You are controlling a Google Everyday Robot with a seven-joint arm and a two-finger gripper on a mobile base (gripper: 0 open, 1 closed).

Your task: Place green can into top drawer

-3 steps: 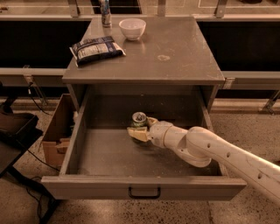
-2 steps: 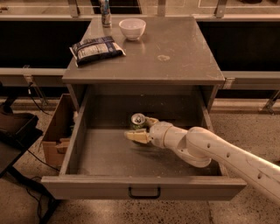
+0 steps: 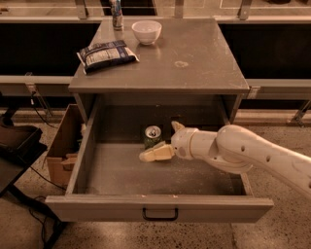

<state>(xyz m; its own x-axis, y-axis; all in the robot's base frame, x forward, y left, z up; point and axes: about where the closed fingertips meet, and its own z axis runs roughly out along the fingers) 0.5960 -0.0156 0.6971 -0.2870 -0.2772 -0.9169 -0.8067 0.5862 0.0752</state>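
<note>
The green can (image 3: pixel 152 136) stands upright on the speckled floor of the open top drawer (image 3: pixel 112 171), near its middle. Its silver pull-tab top shows. My gripper (image 3: pixel 158 141) reaches into the drawer from the right on a white arm (image 3: pixel 243 151). It is open. One finger (image 3: pixel 155 153) lies in front of and below the can, the other finger (image 3: pixel 177 127) sticks up to the can's right. The can sits between them. I cannot tell whether the fingers touch it. The drawer's dark handle (image 3: pixel 160 214) is centred on its front panel.
On the tabletop (image 3: pixel 194 58) above the drawer lie a chip bag (image 3: pixel 107 54), a white bowl (image 3: pixel 146 31) and a slim blue-white can (image 3: pixel 116 13). A cardboard box (image 3: pixel 60 151) stands on the floor left of the drawer. A dark object (image 3: pixel 17 143) is at far left.
The lower finger has drawn down and away from the can, so the fingers stand wider apart. The can stays upright in the same spot.
</note>
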